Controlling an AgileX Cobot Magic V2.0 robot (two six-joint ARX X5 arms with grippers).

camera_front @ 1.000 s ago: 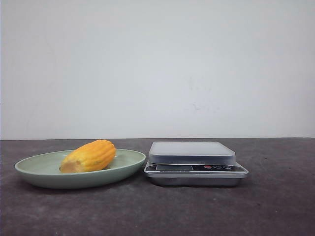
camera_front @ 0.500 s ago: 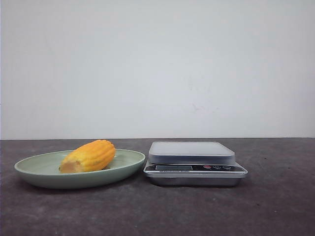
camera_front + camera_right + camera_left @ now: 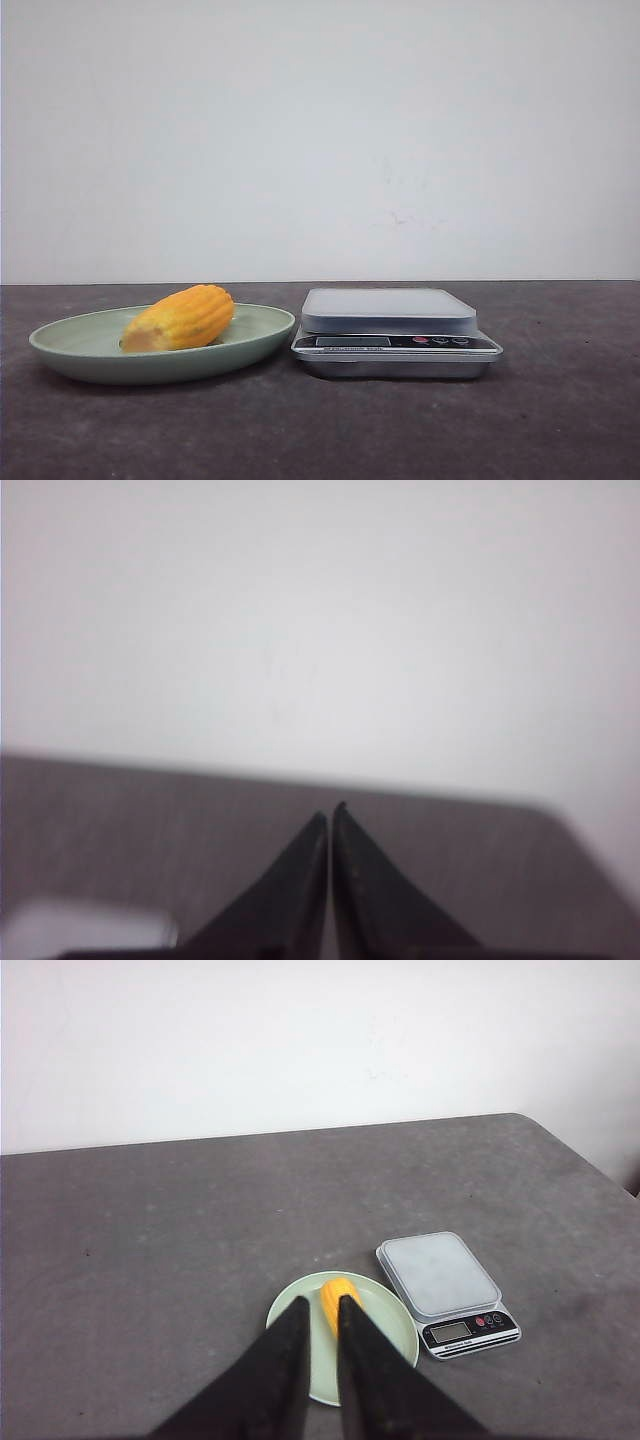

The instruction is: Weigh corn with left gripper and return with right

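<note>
The corn [image 3: 180, 318] is a short yellow-orange cob lying on its side on a pale green plate [image 3: 60, 350], left of the scale [image 3: 390, 310]. Neither gripper shows in the front view. In the left wrist view my left gripper [image 3: 322, 1302] hangs high above the plate [image 3: 390, 1325]. Its two black fingers stand a narrow gap apart and hold nothing. The corn [image 3: 337, 1295] shows just past the fingertips, and the scale [image 3: 440, 1275] lies beside the plate. My right gripper [image 3: 330, 812] is shut and empty, raised over the table and facing the wall.
The scale has a grey weighing platform and a display strip with small buttons [image 3: 470, 1328]. The dark grey table [image 3: 150, 1220] ends at a white wall. A blurred pale shape [image 3: 90, 925] shows low in the right wrist view.
</note>
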